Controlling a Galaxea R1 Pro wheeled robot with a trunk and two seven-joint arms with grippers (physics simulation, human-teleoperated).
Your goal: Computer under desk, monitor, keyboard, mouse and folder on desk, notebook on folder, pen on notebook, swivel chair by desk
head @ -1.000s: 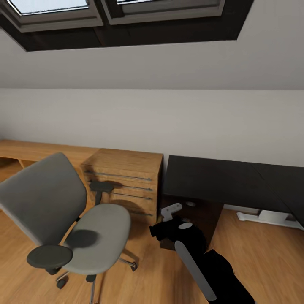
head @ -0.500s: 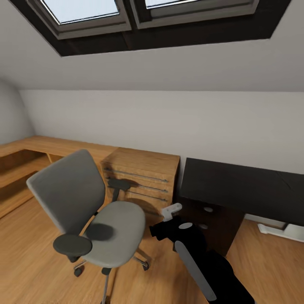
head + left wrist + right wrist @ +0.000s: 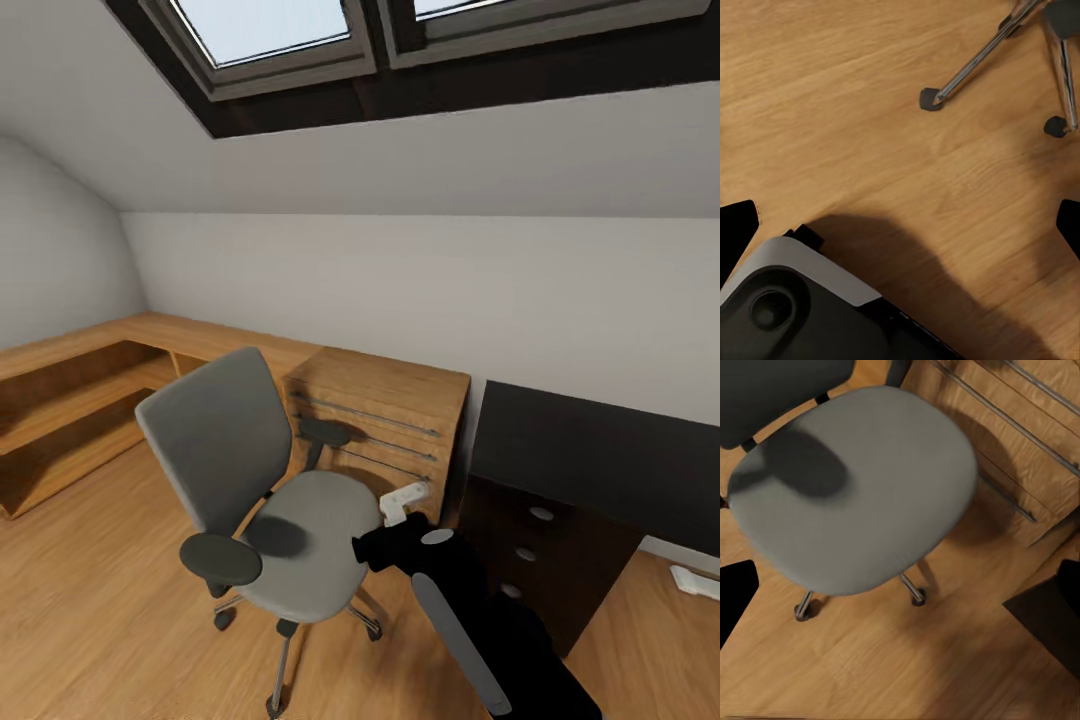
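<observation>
The grey swivel chair [image 3: 270, 490] stands on the wooden floor left of the black desk [image 3: 600, 450]. Its seat [image 3: 862, 480] shows bare grey fabric. The desk's black drawer unit [image 3: 530, 560] with round silver knobs sits under the desktop's near end. My right arm [image 3: 450, 590] reaches forward between chair and desk. My right gripper [image 3: 900, 585] hangs open above the seat's front edge, holding nothing. My left gripper [image 3: 900, 232] is open over the floor near the chair's chrome legs [image 3: 971, 64]. The monitor, keyboard, mouse, folder, notebook, pen and computer are out of view.
A light wooden nightstand [image 3: 385, 420] with metal rails stands between chair and desk against the wall. A low wooden shelf [image 3: 70, 400] runs along the left wall. Skylights [image 3: 270, 30] sit in the sloped ceiling. My own base [image 3: 795, 307] shows in the left wrist view.
The head view has swung to the left, so chair, nightstand and desk sit further right in the picture. My right arm keeps the same pose.
</observation>
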